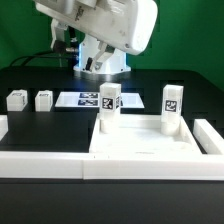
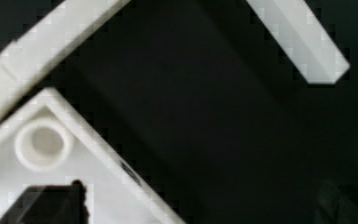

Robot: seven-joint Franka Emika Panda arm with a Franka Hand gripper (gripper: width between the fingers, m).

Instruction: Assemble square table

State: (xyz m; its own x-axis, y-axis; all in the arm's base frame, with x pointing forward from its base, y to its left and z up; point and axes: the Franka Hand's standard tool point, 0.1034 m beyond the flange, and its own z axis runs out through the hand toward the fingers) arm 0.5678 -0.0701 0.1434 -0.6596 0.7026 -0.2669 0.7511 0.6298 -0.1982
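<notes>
The white square tabletop (image 1: 140, 150) lies at the front of the black table. Two white tagged legs (image 1: 109, 105) (image 1: 171, 108) stand upright at its far corners. Two more legs (image 1: 16, 99) (image 1: 43, 99) rest on the table at the exterior view's left. In the wrist view, a corner of the tabletop (image 2: 7, 175) shows an empty round socket (image 2: 43, 145). My gripper (image 2: 202, 205) hangs open above the black table beside that corner, with nothing between its fingers (image 2: 43, 205). The arm (image 1: 100, 25) is high at the back.
The marker board (image 1: 88, 100) lies flat between the loose legs and the standing ones. The low white border wall (image 1: 40, 165) runs along the front left, with another piece (image 1: 210, 135) on the right. The same wall shows as white strips (image 2: 34, 55) (image 2: 300, 35) in the wrist view.
</notes>
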